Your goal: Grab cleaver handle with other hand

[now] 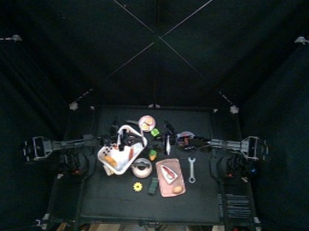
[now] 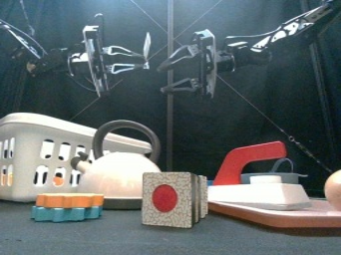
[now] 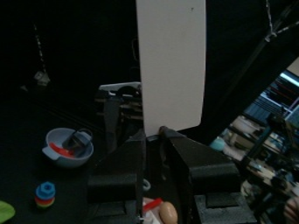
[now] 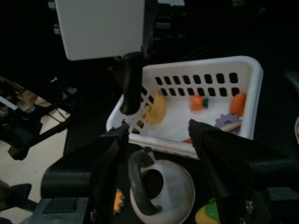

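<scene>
Cleaver handle, short stub of broad whitish flat blade [image 3: 170, 61], held aloft mid-air by left gripper [image 3: 155, 133], jaws clamped on blade's lower end. Right gripper [image 4: 159, 131], jaws wide, faces blade w/ black stub [image 4: 149, 19] still ahead; handover step, approach phase. Next: bring jaws around stub, then close.

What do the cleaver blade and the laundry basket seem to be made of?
The cleaver blade looks like matte whitish plastic or painted wood: flat, even, with no metallic glint, so probably a toy. The laundry basket looks like glossy white moulded plastic, with rows of neat slots cut in its wall.
</scene>
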Action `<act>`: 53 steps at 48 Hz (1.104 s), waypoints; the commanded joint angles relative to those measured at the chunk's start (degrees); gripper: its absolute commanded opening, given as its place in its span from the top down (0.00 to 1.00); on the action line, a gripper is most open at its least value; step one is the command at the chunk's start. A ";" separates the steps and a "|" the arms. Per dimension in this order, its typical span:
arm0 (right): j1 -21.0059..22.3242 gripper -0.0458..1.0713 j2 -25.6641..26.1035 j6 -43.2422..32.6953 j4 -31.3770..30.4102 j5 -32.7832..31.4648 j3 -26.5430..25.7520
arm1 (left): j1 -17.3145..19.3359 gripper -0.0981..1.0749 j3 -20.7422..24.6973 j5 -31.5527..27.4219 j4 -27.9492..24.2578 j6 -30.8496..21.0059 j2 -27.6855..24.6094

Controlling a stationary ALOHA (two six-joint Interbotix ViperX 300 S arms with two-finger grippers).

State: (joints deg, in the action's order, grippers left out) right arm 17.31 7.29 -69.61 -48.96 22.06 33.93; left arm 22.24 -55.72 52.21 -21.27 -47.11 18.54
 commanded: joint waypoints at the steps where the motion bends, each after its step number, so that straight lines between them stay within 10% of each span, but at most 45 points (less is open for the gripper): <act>1: -0.18 0.15 0.44 0.09 0.00 0.62 -2.64 | -1.41 0.46 0.18 0.97 5.71 4.22 -0.35; 34: -0.18 0.19 -6.15 0.09 -0.88 2.46 -9.67 | -4.92 0.46 -0.18 1.05 10.63 7.47 -0.62; 53: -0.35 0.45 -6.86 -0.09 -0.53 2.55 -9.40 | -4.39 0.43 -0.88 1.05 10.46 7.65 -0.62</act>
State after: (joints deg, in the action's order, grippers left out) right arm 16.88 -0.97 -69.70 -49.75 24.35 25.22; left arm 17.75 -57.22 52.65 -10.72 -39.55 17.75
